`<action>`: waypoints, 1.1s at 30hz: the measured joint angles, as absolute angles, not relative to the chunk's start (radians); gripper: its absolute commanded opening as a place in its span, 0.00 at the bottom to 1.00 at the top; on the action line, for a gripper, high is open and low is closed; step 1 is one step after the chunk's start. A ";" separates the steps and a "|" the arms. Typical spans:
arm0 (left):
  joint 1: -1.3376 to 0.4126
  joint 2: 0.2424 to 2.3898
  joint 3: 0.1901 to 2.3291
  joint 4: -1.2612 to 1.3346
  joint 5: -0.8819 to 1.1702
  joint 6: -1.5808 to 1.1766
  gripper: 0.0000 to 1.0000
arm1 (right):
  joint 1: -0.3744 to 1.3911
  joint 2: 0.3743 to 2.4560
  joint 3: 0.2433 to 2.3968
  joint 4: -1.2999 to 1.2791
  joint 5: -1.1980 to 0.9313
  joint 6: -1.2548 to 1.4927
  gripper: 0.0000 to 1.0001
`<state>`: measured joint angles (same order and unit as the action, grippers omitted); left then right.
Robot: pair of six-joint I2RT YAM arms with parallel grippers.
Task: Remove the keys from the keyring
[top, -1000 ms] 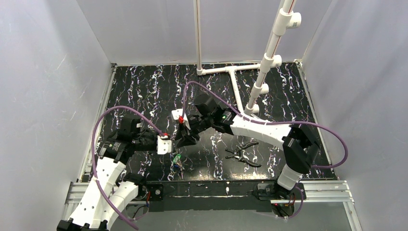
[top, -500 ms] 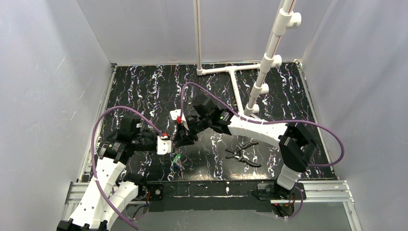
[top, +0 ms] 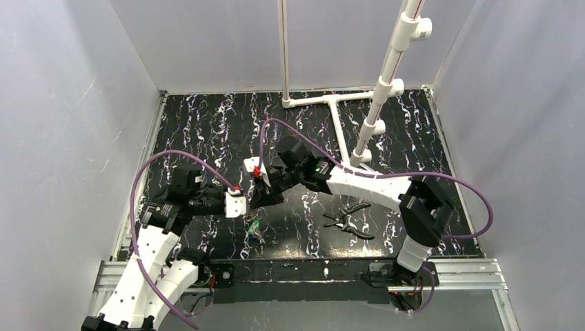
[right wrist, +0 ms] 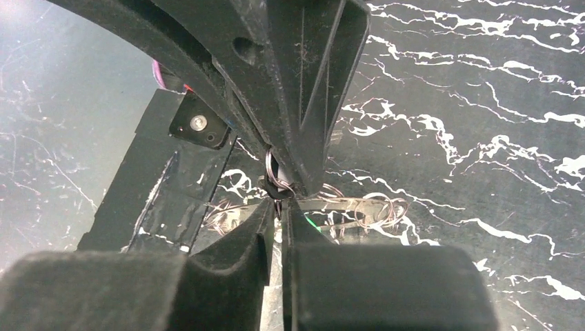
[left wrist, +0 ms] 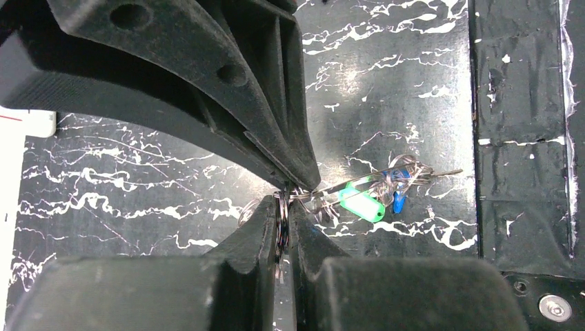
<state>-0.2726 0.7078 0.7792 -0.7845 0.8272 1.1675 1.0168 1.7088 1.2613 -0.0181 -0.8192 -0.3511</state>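
Note:
Both grippers meet above the front-left of the mat. My left gripper [left wrist: 281, 207] is shut on the keyring [left wrist: 281, 224], a thin silvery ring seen edge-on between its tips. From the ring the keys trail toward the near edge, one with a green head [left wrist: 362, 205] and one with a blue head [left wrist: 399, 201]. In the top view they show as a small green-blue spot [top: 254, 229] just below the grippers. My right gripper [right wrist: 278, 207] comes in from the opposite side. Its jaws are pinched on the same ring [right wrist: 274, 178], tip to tip with the left fingers [right wrist: 303, 103].
Black-handled pliers [top: 350, 222] lie on the marbled black mat [top: 207, 131], to the right of the grippers. A white pipe frame [top: 334, 110] with an upright post [top: 386, 76] stands at the back. Grey walls enclose the left, right and back sides.
The right gripper's jaws have closed in on the ring. Both grippers have stayed in nearly the same place. The left gripper's hold is unchanged.

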 measured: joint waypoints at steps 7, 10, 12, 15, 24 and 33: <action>-0.273 0.707 0.779 -0.775 0.810 1.131 0.00 | 1.017 1.709 1.247 0.003 -0.822 -0.345 0.01; -0.273 0.699 0.779 -0.775 0.798 1.125 0.00 | 1.017 1.709 1.247 0.004 -0.822 -0.345 0.01; -0.273 0.693 0.779 -0.778 0.789 1.123 0.00 | 1.017 1.708 1.246 0.006 -0.821 -0.345 0.01; -0.273 0.691 0.779 -0.783 0.770 1.118 0.00 | 1.016 1.708 1.245 0.009 -0.817 -0.343 0.01; -0.273 0.708 0.779 -0.802 0.746 1.101 0.00 | 1.002 1.704 1.209 0.053 -0.815 -0.294 0.01; -0.273 0.711 0.779 -0.816 0.740 1.104 0.00 | 0.975 1.699 1.187 0.111 -0.825 -0.215 0.01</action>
<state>-0.2726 0.7113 0.7788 -0.8162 0.7399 1.1042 0.9752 1.6985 1.1873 0.1108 -0.8253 -0.2153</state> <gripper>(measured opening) 0.046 0.031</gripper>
